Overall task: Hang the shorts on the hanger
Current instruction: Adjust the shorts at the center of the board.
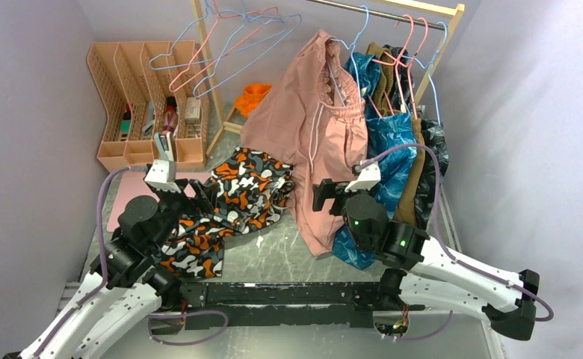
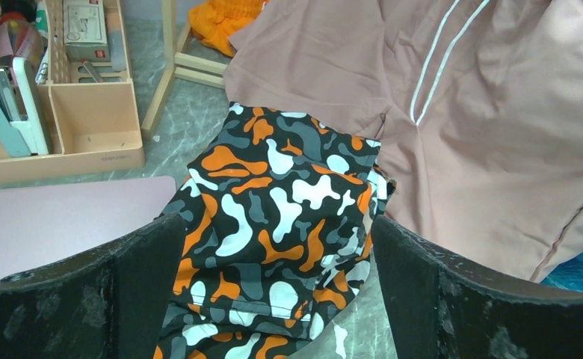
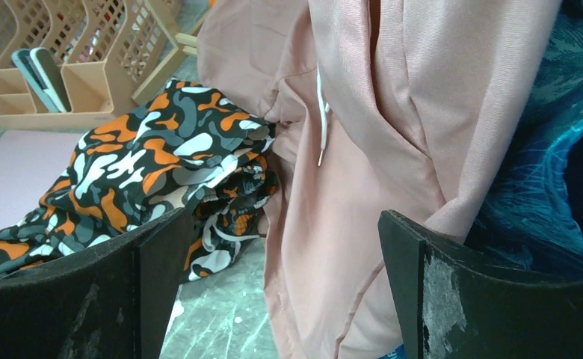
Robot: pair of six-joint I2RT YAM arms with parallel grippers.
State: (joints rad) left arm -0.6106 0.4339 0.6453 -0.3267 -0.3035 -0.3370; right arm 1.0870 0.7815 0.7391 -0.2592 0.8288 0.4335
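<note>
The shorts (image 1: 236, 196), in an orange, black, white and grey blotch print, lie crumpled on the table left of centre. They also show in the left wrist view (image 2: 273, 202) and the right wrist view (image 3: 146, 157). An empty light-blue hanger (image 1: 175, 51) hangs with a pink one on the rack's left post. My left gripper (image 1: 197, 196) is open well above the table, with no cloth between its jaws. My right gripper (image 1: 324, 196) is open too (image 3: 285, 221), facing the hem of a hanging dusty-pink garment (image 3: 363, 172).
The pink garment (image 1: 311, 127), a blue leaf-print one (image 1: 389, 142) and darker clothes hang from the metal rail (image 1: 393, 11). An orange file rack (image 1: 146, 97) stands back left, a pink mat (image 1: 128, 196) lies before it, and orange cloth (image 1: 255, 96) lies behind.
</note>
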